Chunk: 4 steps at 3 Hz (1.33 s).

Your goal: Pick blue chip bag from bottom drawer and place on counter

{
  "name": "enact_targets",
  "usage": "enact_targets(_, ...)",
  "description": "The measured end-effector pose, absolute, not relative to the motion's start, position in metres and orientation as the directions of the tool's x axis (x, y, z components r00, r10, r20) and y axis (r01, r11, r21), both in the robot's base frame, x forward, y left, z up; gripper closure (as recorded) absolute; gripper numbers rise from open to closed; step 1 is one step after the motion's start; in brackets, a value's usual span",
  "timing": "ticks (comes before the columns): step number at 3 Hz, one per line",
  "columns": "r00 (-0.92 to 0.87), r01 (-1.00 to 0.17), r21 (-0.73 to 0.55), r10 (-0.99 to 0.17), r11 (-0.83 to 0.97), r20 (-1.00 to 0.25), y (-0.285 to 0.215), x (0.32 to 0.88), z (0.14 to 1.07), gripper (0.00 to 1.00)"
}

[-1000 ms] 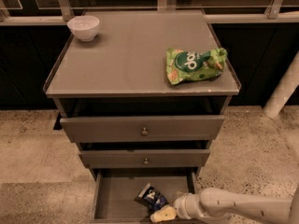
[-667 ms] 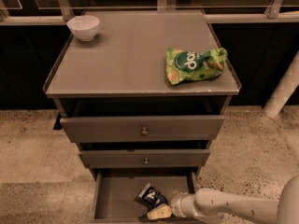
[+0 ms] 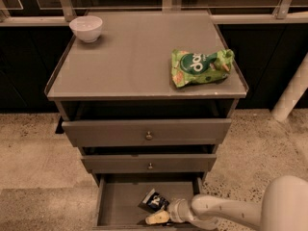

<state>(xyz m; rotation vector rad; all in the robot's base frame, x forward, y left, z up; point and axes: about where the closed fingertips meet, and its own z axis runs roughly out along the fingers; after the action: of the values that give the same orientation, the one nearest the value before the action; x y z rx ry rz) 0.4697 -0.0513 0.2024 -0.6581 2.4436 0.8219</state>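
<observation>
Speckled floor (image 3: 29, 143), grey cabinet (image 3: 192, 129), bottom drawer (image 3: 118, 203) pulled out. On its floor, right of middle: blue chip bag (image 3: 155, 201). Just beside bag's near edge: pincer (image 3: 159, 218), open or closed unclear. Step: approach for grasp. Next: grip bag, lift to worktop (image 3: 125, 61).

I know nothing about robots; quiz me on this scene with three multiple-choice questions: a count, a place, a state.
1. How many things rest on the flat grey counter? A one B two C four
2. Where is the small dark blue foil chip bag? A on the counter B on the floor C in the grey bottom drawer
3. The bottom drawer is: A pulled open B shut C lifted out
1 B: round white bowl, green snack bag. 2 C: it lies on the drawer's floor. 3 A: the gripper reaches in beside the bag.
</observation>
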Motion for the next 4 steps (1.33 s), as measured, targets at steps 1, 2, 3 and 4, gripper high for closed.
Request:
enact_targets(1, -0.789, -0.553, 0.427, -0.285, 0.716, -0.544, -0.044, 0.472, 0.179, 0.00)
enact_targets(2, -0.805, -0.536, 0.422, -0.291, 0.731, -0.517, -0.037, 0.474, 0.158, 0.00)
enact_targets(3, -0.832, -0.498, 0.408, -0.289, 0.765, -0.473, -0.038, 0.475, 0.136, 0.18)
enact_targets(4, -0.833, -0.497, 0.406, -0.292, 0.767, -0.470, -0.038, 0.475, 0.135, 0.42)
